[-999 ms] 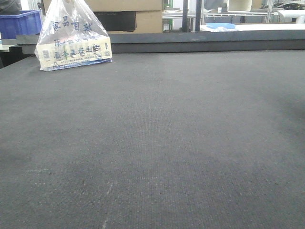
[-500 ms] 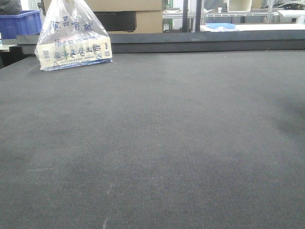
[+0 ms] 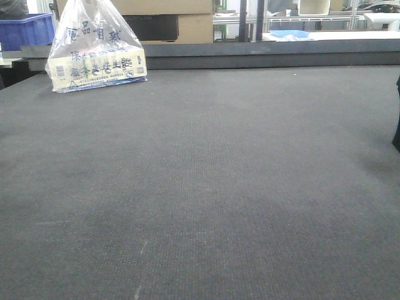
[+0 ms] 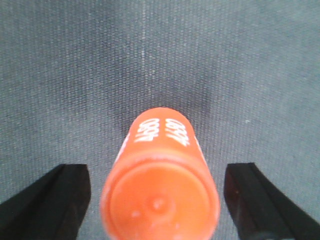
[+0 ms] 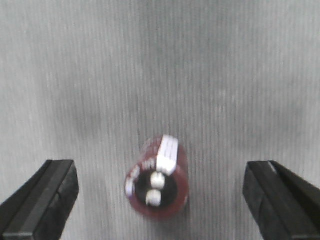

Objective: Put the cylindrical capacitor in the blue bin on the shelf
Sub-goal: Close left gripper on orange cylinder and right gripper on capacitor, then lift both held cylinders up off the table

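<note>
What changed: a dark shape (image 3: 397,122) now pokes in at the right edge of the front view. Half a second ago that edge showed only the counter (image 3: 200,187). (My guess is that it is part of the right arm, but too little shows.)
What stayed: the plastic bag (image 3: 97,50) at the far left has not moved.
What it means: an arm is moving, so I think the pick is about to start. Nothing is lifted yet.
Right fingers (image 5: 42,197): spread wide and holding nothing.
Dark red capacitor (image 5: 160,177): a short, fat can on the counter between the right fingers, well apart from both. Two white pins on its end face the camera, and there is white print on its side. The picture is a bit blurry.
Left fingers (image 4: 50,200): open too, gripping nothing.
Orange cylinder (image 4: 160,185): smooth, with white numbers. It sits between the left fingers with a gap on each side.
Blue bin (image 3: 25,28): far back on the left, past the counter. I cannot tell what it stands on.
</note>
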Available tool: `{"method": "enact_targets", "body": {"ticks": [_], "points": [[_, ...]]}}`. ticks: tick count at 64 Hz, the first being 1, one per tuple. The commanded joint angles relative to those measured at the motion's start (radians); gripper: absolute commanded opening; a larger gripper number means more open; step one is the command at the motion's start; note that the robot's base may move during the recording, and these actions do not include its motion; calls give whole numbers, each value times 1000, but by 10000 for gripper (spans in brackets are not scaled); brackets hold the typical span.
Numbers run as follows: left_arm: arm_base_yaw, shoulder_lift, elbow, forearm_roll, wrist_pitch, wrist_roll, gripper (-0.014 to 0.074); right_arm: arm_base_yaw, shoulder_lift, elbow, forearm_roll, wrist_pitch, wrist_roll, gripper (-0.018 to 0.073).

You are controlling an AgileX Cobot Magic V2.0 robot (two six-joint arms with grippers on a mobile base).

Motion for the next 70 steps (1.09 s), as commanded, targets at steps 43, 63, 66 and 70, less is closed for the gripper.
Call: {"method": "enact_targets", "body": {"ticks": [43, 63, 66, 70], "points": [[-4, 8, -5, 5, -18, -6, 402, -2, 65, -8, 1, 6, 0, 418], [-4, 8, -5, 5, -18, -6, 402, -2, 65, -8, 1, 13, 0, 154], [-4, 8, -5, 5, -16, -6, 395, -2, 65, -8, 1, 10, 0, 99], [-4, 8, -5, 5, -8, -6, 350, -2, 65, -8, 1, 8, 0, 12]]}}
